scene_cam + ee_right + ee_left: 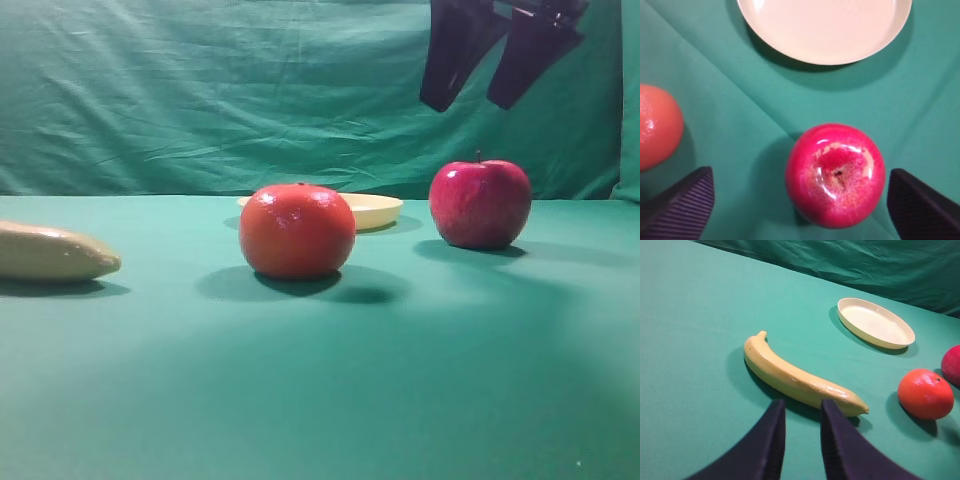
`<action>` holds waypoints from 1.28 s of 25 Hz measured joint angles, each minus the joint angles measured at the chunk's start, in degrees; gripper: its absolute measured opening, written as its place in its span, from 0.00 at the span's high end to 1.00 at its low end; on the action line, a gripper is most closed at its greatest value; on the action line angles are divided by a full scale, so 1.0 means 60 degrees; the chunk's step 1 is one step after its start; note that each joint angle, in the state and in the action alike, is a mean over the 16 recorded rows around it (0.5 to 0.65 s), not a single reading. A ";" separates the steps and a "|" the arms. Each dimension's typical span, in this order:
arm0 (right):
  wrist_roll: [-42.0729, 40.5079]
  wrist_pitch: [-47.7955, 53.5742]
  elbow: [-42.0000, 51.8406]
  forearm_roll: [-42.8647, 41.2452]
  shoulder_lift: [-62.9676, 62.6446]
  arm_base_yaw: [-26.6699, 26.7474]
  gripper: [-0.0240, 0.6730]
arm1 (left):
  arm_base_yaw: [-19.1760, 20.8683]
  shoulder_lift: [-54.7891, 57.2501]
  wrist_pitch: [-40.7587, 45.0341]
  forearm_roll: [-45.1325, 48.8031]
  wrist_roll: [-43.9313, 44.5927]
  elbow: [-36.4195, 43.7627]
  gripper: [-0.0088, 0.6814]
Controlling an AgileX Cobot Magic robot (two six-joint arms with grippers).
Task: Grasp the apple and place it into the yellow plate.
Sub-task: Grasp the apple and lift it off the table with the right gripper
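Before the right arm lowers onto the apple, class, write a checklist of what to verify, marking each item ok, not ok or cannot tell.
1. Right end effector open wide: ok.
2. Apple between its fingers: ok, slightly right of centre.
3. Apple upright, stem up: ok.
4. Yellow plate empty: ok.
5. Orange fruit apart from the apple: ok.
6. Left end effector away, near the banana: ok.
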 joint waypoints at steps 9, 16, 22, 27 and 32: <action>0.0589 -0.0617 -0.0006 -0.0395 0.1022 0.0010 0.06 | 0.0000 0.0000 0.0000 0.0000 0.0000 0.0000 0.76; 0.0698 -0.0812 -0.0357 -0.0428 0.1305 0.0010 0.16 | 0.0000 0.0000 0.0000 0.0000 0.0000 0.0000 0.76; 0.0779 -0.0459 -0.1488 -0.0317 0.1379 0.0010 0.23 | 0.0000 0.0000 0.0000 0.0000 0.0000 0.0000 0.76; 0.0835 0.0250 -0.3095 -0.0059 0.1786 0.0014 0.23 | 0.0000 0.0000 0.0000 0.0000 0.0000 0.0000 0.76; 0.0799 0.1014 -0.4888 0.0275 0.2603 0.0102 0.23 | 0.0000 0.0000 0.0000 0.0000 0.0000 0.0000 0.76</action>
